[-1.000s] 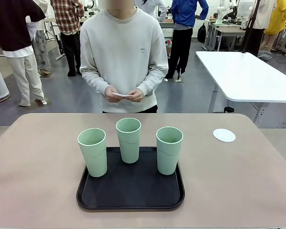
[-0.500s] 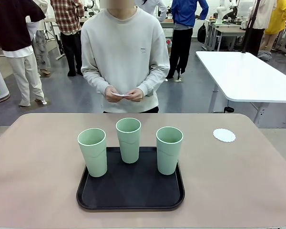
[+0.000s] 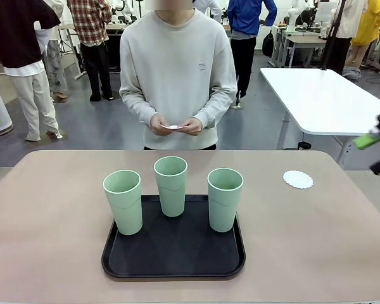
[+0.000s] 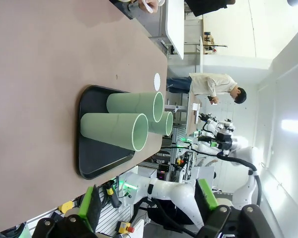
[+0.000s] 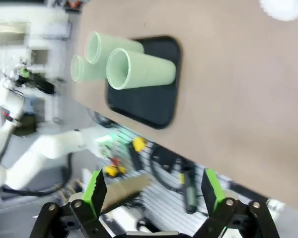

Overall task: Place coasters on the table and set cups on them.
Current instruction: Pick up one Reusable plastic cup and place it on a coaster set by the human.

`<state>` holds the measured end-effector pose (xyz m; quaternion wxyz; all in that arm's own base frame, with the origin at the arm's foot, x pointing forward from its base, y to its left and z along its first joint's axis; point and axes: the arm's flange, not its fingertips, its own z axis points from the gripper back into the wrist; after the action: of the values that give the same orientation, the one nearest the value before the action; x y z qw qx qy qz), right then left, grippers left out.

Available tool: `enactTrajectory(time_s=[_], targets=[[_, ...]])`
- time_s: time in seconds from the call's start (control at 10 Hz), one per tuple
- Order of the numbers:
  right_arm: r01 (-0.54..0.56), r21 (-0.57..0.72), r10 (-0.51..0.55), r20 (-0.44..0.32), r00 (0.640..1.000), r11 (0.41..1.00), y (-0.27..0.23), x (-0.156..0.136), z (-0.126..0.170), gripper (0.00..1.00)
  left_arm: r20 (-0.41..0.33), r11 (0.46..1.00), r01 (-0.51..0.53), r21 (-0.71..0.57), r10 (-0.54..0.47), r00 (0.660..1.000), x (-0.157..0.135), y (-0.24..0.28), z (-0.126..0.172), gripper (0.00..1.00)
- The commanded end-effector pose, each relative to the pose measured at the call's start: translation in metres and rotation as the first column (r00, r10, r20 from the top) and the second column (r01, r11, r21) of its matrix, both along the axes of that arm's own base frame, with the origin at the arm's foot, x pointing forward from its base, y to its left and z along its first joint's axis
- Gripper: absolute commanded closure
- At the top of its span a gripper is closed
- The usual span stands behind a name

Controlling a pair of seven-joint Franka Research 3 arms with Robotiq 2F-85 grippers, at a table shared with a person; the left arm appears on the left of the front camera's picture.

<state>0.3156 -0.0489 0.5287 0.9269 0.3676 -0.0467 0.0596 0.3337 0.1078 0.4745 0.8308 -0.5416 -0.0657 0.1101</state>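
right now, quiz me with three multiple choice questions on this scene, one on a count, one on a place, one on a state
1. How many cups stand on the black tray?
A two
B three
C four

2. Where does the laid-down coaster lie?
A under the middle cup
B inside the left cup
C on the beige table, right of the tray

3. How is the right end effector?
A open and empty
B shut on a cup
C shut on a coaster

Answers:
1 B, three green tumblers stand upright on it.
2 C, it lies on bare tabletop, apart from the tray.
3 A, its jaws stand wide with nothing between them.
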Motion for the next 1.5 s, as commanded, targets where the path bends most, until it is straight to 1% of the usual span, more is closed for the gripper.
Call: enactTrajectory(time_s=[0.0, 0.1, 0.2, 0.3, 0.4, 0.6, 0.7, 0.8, 1.1, 1.2, 1.3, 1.4], targets=[[-0.172, -0.390, 0.282, 0.247, 0.927, 0.905, 0.037, 0.033, -0.019, 0.00, 0.018, 1.000, 0.007, -0.017, -0.007, 1.000, 0.003, -0.001, 0.001, 0.00], [-0.206, -0.462, 0.373, 0.306, 0.876, 0.863, 0.072, 0.039, -0.032, 0.00, 0.018, 1.000, 0.007, -0.017, -0.007, 1.000, 0.003, -0.001, 0.001, 0.00], [-0.234, -0.532, 0.456, 0.337, 0.824, 0.814, 0.103, 0.042, -0.052, 0.00, 0.018, 1.000, 0.007, -0.017, -0.007, 1.000, 0.003, -0.001, 0.001, 0.00], [-0.267, -0.563, 0.509, 0.331, 0.794, 0.782, 0.120, 0.045, -0.064, 0.00, 0.018, 1.000, 0.007, -0.017, -0.007, 1.000, 0.003, -0.001, 0.001, 0.00], [-0.285, -0.580, 0.549, 0.351, 0.758, 0.763, 0.131, 0.047, -0.071, 0.00, 0.018, 1.000, 0.007, -0.017, -0.007, 1.000, 0.003, -0.001, 0.001, 0.00], [-0.337, -0.538, 0.584, 0.394, 0.710, 0.773, 0.148, 0.043, -0.084, 0.00, 0.018, 1.000, 0.007, -0.017, -0.007, 1.000, 0.003, -0.001, 0.001, 0.00], [-0.315, -0.495, 0.543, 0.426, 0.724, 0.809, 0.146, 0.043, -0.087, 0.00, 0.018, 1.000, 0.007, -0.017, -0.007, 1.000, 0.003, -0.001, 0.001, 0.00], [-0.313, -0.589, 0.584, 0.350, 0.732, 0.745, 0.157, 0.045, -0.067, 0.00, 0.018, 1.000, 0.007, -0.017, -0.007, 1.000, 0.003, -0.001, 0.001, 0.00], [-0.313, -0.589, 0.584, 0.350, 0.732, 0.745, 0.157, 0.045, -0.067, 0.00, 0.018, 1.000, 0.007, -0.017, -0.007, 1.000, 0.003, -0.001, 0.001, 0.00], [-0.314, -0.576, 0.584, 0.373, 0.721, 0.755, 0.156, 0.050, -0.068, 0.00, 0.018, 1.000, 0.007, -0.017, -0.007, 1.000, 0.003, -0.001, 0.001, 0.00], [-0.350, -0.643, 0.713, 0.475, 0.516, 0.682, 0.141, 0.049, -0.087, 0.00, 0.018, 1.000, 0.007, -0.017, -0.007, 1.000, 0.003, -0.001, 0.001, 0.00], [-0.414, -0.575, 0.708, 0.557, 0.434, 0.706, 0.129, 0.061, -0.111, 0.00, 0.018, 1.000, 0.007, -0.017, -0.007, 1.000, 0.003, -0.001, 0.001, 0.00]])
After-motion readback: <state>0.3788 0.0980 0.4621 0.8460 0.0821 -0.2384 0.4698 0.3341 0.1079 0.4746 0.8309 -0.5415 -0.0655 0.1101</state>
